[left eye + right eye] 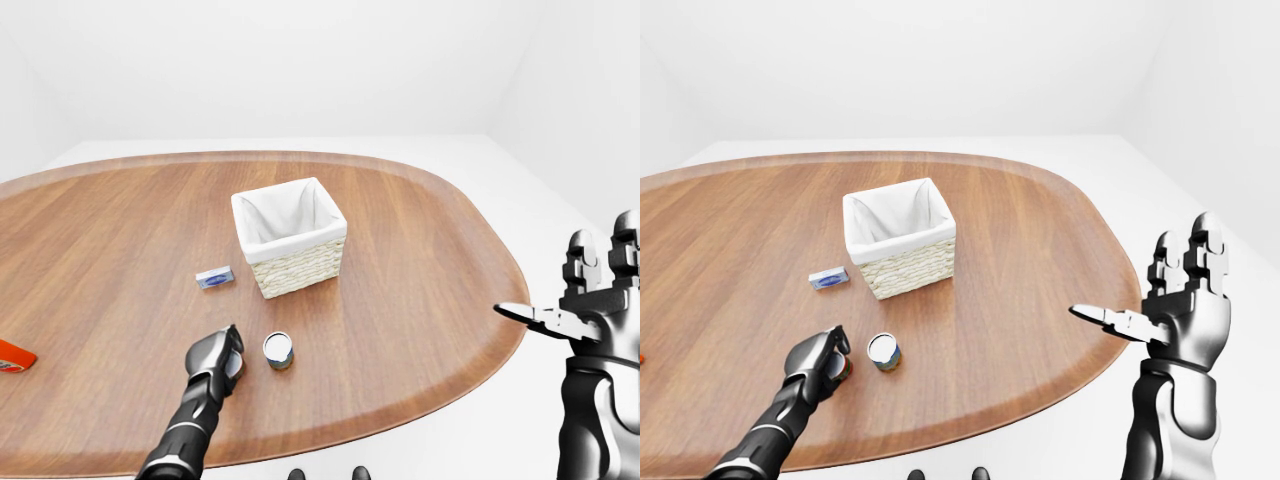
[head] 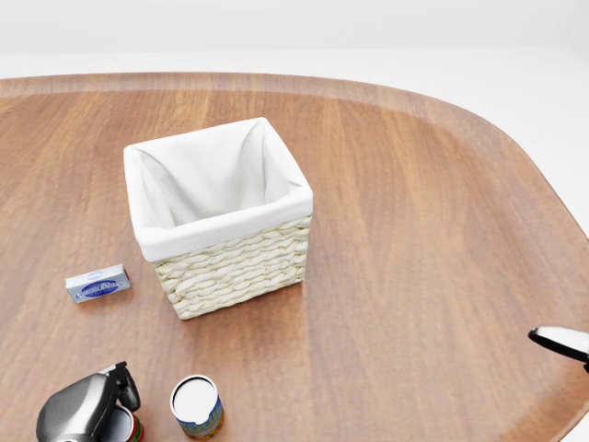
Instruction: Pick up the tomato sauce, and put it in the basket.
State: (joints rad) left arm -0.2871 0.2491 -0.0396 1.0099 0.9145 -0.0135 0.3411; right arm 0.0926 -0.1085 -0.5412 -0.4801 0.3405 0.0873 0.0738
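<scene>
The tomato sauce (image 2: 132, 426) stands at the lower left of the head view, on the wooden table (image 2: 414, 230), and only a small red and white part of the can shows under the left hand (image 2: 87, 410). This hand lies over the top of the can with its fingers (image 2: 127, 387) curled down around it, so it seems to grip the can, which stands on the table. Just to the right of it, in the same view, is a second can (image 2: 196, 406) with a white lid and a blue and yellow label, close but apart. The basket (image 2: 221, 216), woven and lined with white cloth, sits upright near the middle of the frame. A small blue box (image 2: 98, 284) lies flat to the left of the basket. In the right-eye view the right hand (image 1: 1175, 290) is held up at the right edge, beyond the table, with its fingers spread wide and nothing in them. At the far left edge of the left-eye view an orange object (image 1: 14, 355) lies on the table.
</scene>
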